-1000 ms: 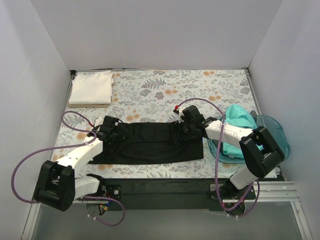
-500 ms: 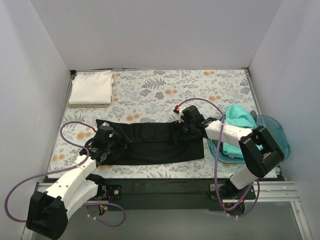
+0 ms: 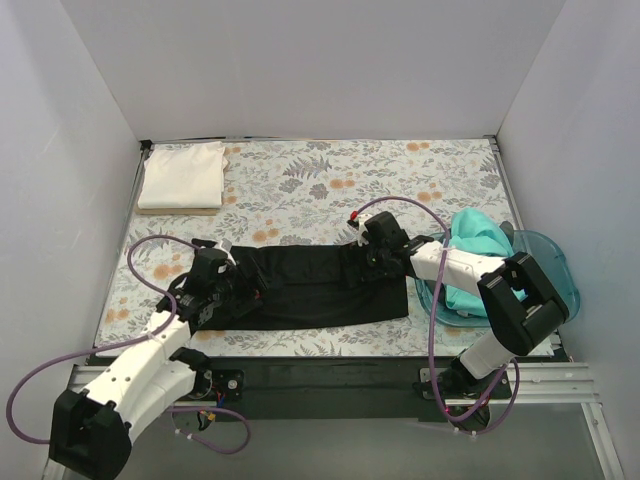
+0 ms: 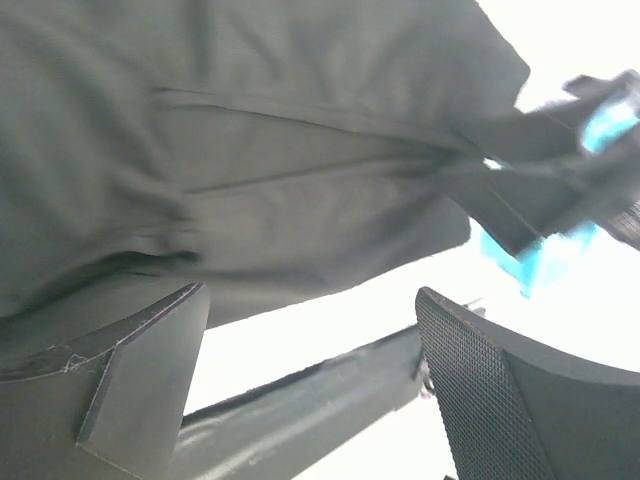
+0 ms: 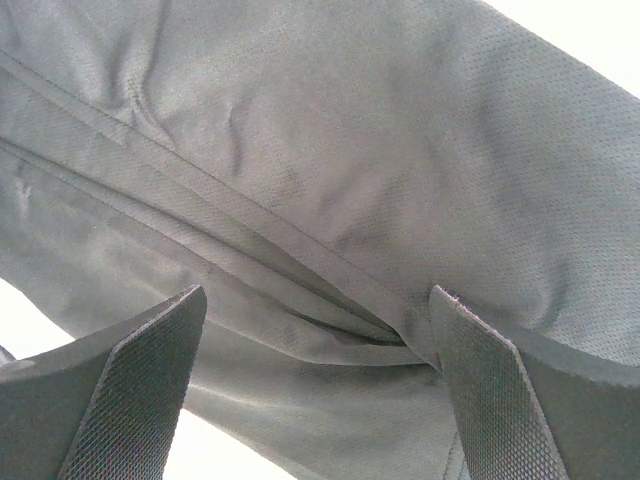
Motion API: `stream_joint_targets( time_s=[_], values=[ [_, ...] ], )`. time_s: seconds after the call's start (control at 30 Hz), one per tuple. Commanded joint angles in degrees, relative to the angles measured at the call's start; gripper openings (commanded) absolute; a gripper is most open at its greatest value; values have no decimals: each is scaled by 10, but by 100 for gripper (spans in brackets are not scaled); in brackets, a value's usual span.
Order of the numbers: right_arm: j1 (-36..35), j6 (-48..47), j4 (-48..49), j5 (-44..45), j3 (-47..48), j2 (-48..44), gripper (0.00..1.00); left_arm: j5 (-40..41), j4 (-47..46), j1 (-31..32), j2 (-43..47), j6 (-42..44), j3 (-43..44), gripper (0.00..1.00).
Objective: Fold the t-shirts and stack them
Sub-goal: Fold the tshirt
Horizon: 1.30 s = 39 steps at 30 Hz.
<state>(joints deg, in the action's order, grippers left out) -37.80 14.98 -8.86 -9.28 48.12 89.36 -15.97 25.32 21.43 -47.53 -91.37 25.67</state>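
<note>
The black t-shirt (image 3: 320, 290) lies as a long flat band across the near part of the table. My left gripper (image 3: 244, 288) hovers over its left end, open and empty. In the left wrist view the black cloth (image 4: 250, 150) fills the upper part, and the open gripper (image 4: 310, 300) holds nothing. My right gripper (image 3: 362, 264) is low over the shirt's right part, open. In the right wrist view a hem fold of the black cloth (image 5: 330, 200) lies in the gripper's (image 5: 318, 300) gap. The white t-shirt (image 3: 182, 175) lies folded at the back left. The teal t-shirt (image 3: 478, 255) is bunched in the bin.
A translucent blue bin (image 3: 555, 262) stands at the right edge and holds the teal shirt. The floral table cover (image 3: 330, 185) spans the table. White walls close the left, back and right. A dark rail (image 3: 330, 375) runs along the near edge.
My left arm has pulled back toward the near edge, and its gripper shifted slightly nearer and rightward over the shirt's left end. The right arm has not moved.
</note>
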Motion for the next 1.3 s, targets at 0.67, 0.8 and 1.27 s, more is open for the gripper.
stream_joint_targets(
  time_s=[0.67,0.8,1.27],
  values=[
    [19,-18,-24,64,8,-81,98,14,-87,5,-191,-25,0,87],
    [24,-19,-26,72,8,-89,98,30,-65,5,-116,-22,-6,87],
    [28,-27,-22,69,18,-35,98,316,124,-8,-118,-133,85,95]
  ],
)
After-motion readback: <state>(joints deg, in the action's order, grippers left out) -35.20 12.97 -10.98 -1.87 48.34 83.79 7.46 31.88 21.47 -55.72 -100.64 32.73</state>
